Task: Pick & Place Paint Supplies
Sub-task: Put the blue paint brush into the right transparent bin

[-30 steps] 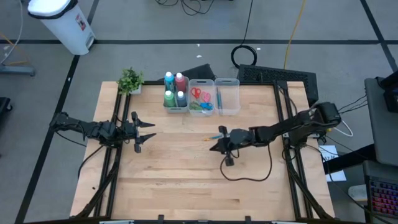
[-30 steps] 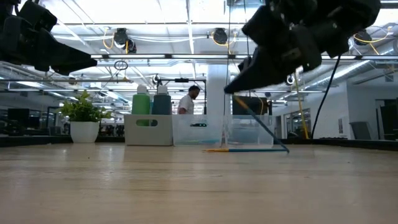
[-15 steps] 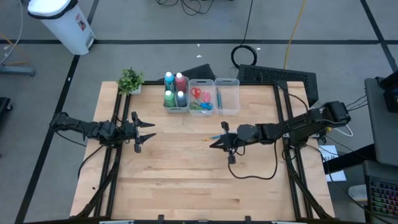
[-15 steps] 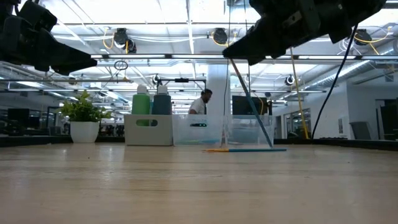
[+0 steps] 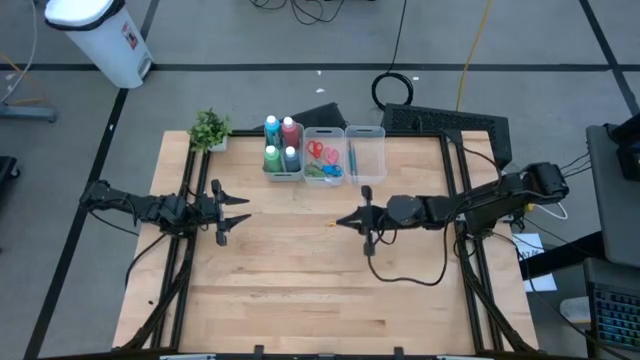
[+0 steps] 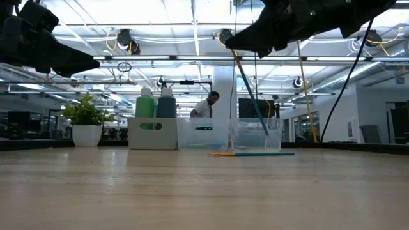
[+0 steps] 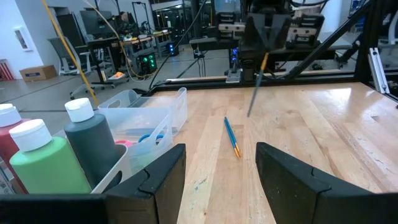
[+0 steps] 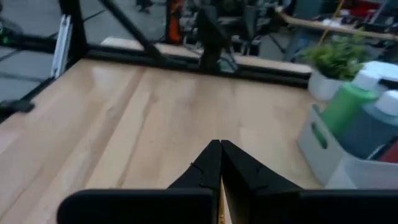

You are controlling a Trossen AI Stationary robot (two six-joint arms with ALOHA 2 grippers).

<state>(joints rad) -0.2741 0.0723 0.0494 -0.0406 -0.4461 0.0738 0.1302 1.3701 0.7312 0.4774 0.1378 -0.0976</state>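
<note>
Wooden table point(image 5: 290, 290) fills centre of high view. Right gripper point(image 5: 343, 219), just right of centre, jaws clamped on thin blue brush point(image 6: 250, 96) hanging tilted above table. Second brush point(image 7: 231, 136) lies flat on wood just below it. Left gripper point(image 5: 240, 211), left of centre, jaws apart, holding nothing. Paint bottles point(image 5: 281, 145), scissors point(image 5: 322, 160) sit in bins point(image 5: 365, 155) at upper centre.

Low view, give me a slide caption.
Right hand lifts a brush above another brush on the table.

Four paint bottles point(image 5: 277, 144), three bins point(image 5: 365, 180), at least three brushes point(image 7: 231, 136).
</note>
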